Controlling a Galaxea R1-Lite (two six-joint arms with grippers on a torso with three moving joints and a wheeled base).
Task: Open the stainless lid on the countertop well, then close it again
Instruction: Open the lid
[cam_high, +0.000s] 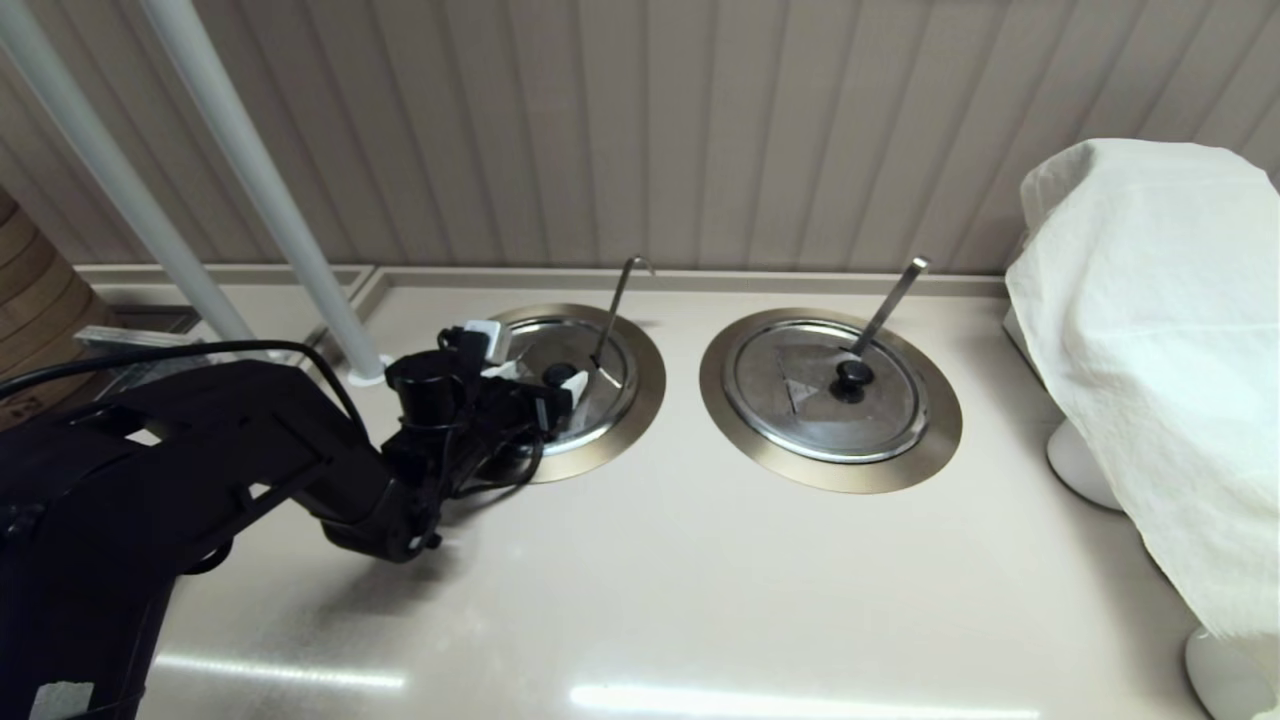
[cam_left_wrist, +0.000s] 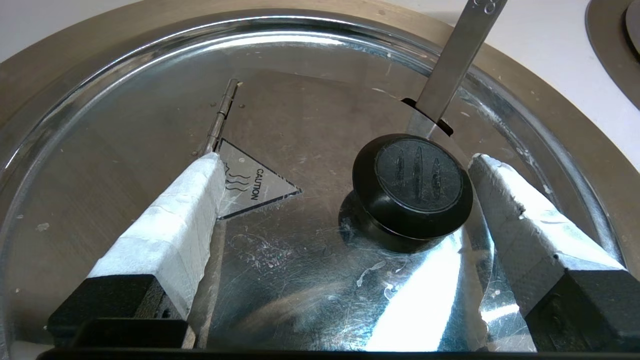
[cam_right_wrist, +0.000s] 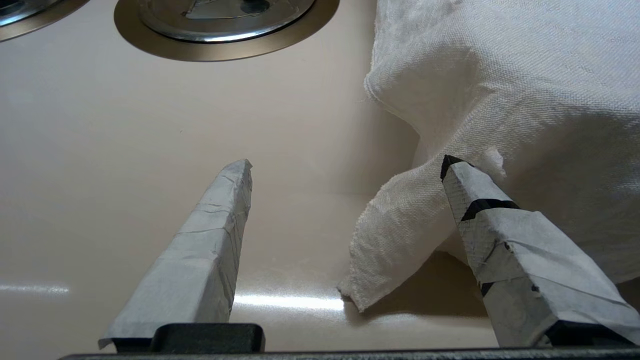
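My left claw (cam_high: 535, 375) hangs just left of the middle of the head picture, right over the round shiny steel lid (cam_left_wrist: 280, 150) with its black knob (cam_left_wrist: 412, 187). My two white-taped fingers (cam_left_wrist: 195, 200) are spread wide. In the left wrist picture one sits at the lower left and one at the lower right, and the knob is between them, close to the right one. I cannot tell if that finger touches the knob. I am not pinching anything yet. The lid lies flat and shut inside the wide bronze-steel ring of the countertop well (cam_high: 645, 385), and the thin hook-tipped rod (cam_high: 612, 305) sticks up through the slot beside the knob. So I think nothing of the job is done yet. I have to squeeze the knob, lift the lid open, then put it back down. My right claw (cam_right_wrist: 345, 167) rests at the far right, out of the head picture, spread open over the pale counter (cam_right_wrist: 125, 150), beside a white cloth (cam_right_wrist: 500, 75). The other lid (cam_high: 825, 385), with the flat straight handle, sits shut to the right of the middle.
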